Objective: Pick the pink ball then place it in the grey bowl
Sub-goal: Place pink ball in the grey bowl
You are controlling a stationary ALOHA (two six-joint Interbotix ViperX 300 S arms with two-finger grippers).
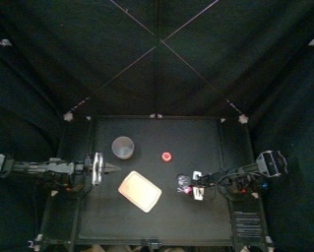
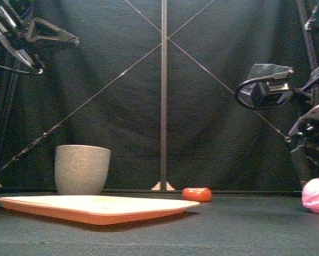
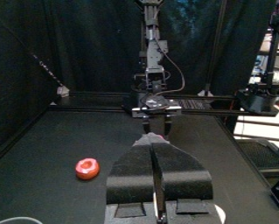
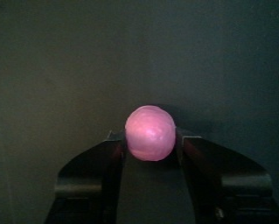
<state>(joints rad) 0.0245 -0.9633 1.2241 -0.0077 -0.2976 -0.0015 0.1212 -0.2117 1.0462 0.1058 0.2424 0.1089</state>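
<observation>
The right claw [image 4: 151, 145] is gripping the pink ball [image 4: 151, 131] for carrying to the grey cup [image 2: 82, 168]; the left claw [image 3: 155, 145] is resting clenched.

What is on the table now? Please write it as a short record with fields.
pink ball: between the right gripper's jaws, at the table's right side
right gripper: shut on the pink ball
left gripper: shut, empty, at the table's left
grey bowl: upright, back left, far from the ball
pink tray: flat, in front of the bowl
red toy: loose, near the middle
</observation>
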